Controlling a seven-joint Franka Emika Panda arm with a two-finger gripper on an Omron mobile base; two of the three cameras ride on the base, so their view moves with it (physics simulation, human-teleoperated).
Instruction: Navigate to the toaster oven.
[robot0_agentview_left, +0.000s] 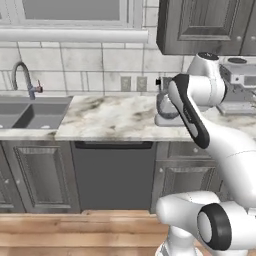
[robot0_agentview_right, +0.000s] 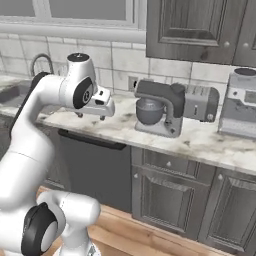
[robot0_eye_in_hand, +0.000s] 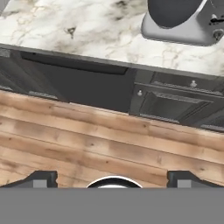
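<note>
A grey stand mixer (robot0_agentview_right: 157, 112) with its bowl was pictured on the marble counter (robot0_agentview_right: 205, 140), the one landmark of the scene. One silver toaster (robot0_agentview_right: 201, 102) was set just behind it to its right, and one pale grey appliance (robot0_agentview_right: 240, 107) was seen farther right along the wall. Well to the mixer's left, one sink (robot0_agentview_left: 30, 114) with one curved faucet (robot0_agentview_left: 22, 77) was let into the counter. Two wall outlets (robot0_agentview_left: 133, 83) were counted on the tiles just left of the mixer. A dark dishwasher front (robot0_agentview_left: 114, 175) was shown below the counter, left of the mixer, with plank flooring (robot0_eye_in_hand: 87, 140) before it.

The white arm was bent upward from the base, its forearm levelled at counter height. The gripper (robot0_agentview_right: 90, 116) was held over the floor in front of the counter, left of the mixer, pointed downward. In the hand view its fingertips (robot0_eye_in_hand: 43, 178) were seen spread wide apart, with nothing between them.
</note>
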